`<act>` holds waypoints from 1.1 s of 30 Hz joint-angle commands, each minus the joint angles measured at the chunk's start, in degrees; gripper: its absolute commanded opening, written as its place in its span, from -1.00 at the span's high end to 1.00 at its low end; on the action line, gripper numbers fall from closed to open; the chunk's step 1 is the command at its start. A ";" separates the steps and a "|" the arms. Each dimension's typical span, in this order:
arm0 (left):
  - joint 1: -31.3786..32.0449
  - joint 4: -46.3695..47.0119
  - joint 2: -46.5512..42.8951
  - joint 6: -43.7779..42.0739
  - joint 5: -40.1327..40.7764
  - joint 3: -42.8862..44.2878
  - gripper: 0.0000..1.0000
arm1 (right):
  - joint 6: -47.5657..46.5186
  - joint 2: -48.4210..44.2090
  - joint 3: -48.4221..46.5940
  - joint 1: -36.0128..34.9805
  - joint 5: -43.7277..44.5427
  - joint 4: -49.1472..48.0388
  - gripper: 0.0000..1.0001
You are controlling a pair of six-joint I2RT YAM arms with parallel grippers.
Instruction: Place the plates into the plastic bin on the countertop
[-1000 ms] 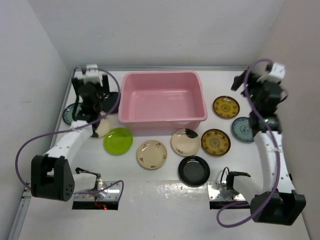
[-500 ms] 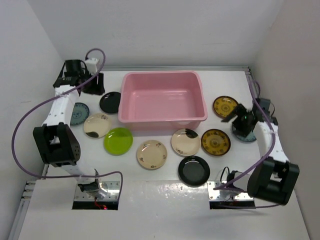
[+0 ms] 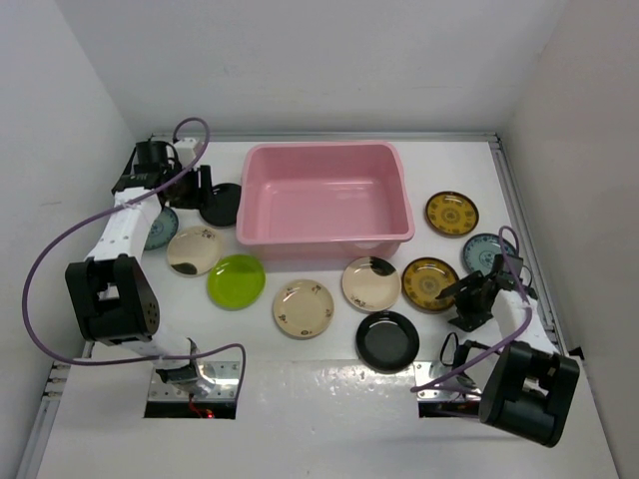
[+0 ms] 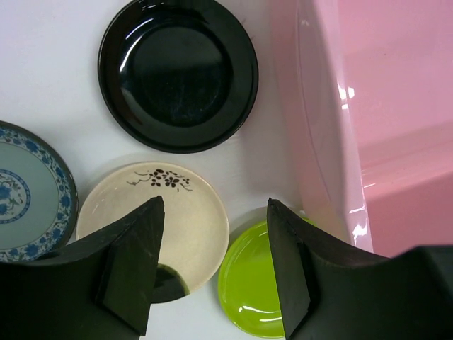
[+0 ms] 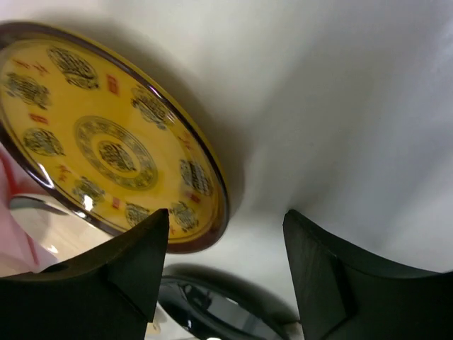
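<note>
White walls [image 3: 300, 60] stand left, far, right; metal rail [image 3: 329, 136] lines far edge; left metal plate [image 3: 228, 374] and right metal plate [image 3: 431, 376] lie near.

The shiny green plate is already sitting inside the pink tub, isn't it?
Not quite. The green plate is shiny, but it lies on the table just outside the pink tub, by its near left corner. The top view shows the tub with nothing in it.

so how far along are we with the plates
Done: nothing, the pink bin is empty. In hand: nothing, the left gripper and right gripper are open and empty. Left: every plate, like the lime green plate, sits on the countertop.
</note>
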State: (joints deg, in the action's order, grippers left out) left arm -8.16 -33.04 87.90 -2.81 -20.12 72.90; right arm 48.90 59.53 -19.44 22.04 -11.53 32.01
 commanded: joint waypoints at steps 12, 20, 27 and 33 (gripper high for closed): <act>1.75 2.36 -1.85 3.78 0.26 0.13 -0.25 | 6.73 4.64 7.84 5.11 2.92 -18.39 0.97; 1.75 2.36 -1.16 2.72 3.51 0.13 -0.27 | 2.35 -10.01 -1.89 5.03 9.06 -9.79 1.00; 1.75 2.36 3.15 2.72 5.35 5.40 -0.27 | -0.65 -10.67 -23.17 2.31 17.67 -6.35 1.00; 0.61 3.50 8.07 3.24 9.13 8.47 -0.30 | -3.27 1.01 -40.56 -10.69 18.57 -12.75 1.00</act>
State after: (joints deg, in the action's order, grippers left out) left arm -7.09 -31.11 94.39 0.08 -13.26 78.48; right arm 48.42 55.83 -54.22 16.73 6.42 23.83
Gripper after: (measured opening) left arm 0.647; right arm 0.020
